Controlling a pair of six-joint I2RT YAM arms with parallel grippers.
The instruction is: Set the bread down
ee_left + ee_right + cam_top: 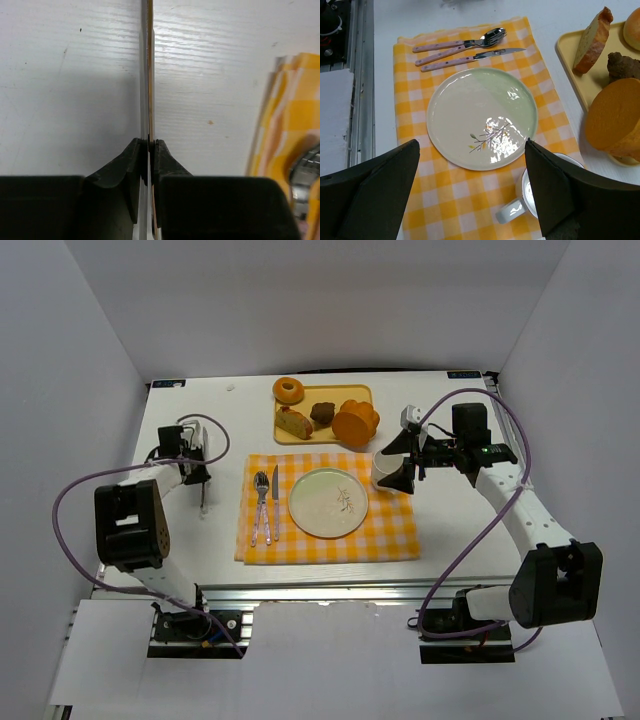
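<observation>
The left pincer (150, 145) is pressed together on a pair of tongs (149, 75), seen edge-on against the white desk (75, 75), left of the checked cloth (400, 530). The right pincer (470, 144) is spread wide above the mug (535, 197) beside the plate (482, 117). The bread is found on the yellow tray (330, 392) at the far side, well apart from both pincers: a bread slice (295, 423), a ring doughnut (289, 390) and a round loaf (355, 423). The slice is judged light, soft and crumbly. It would best be pinched gently across its crusted flanks.
</observation>
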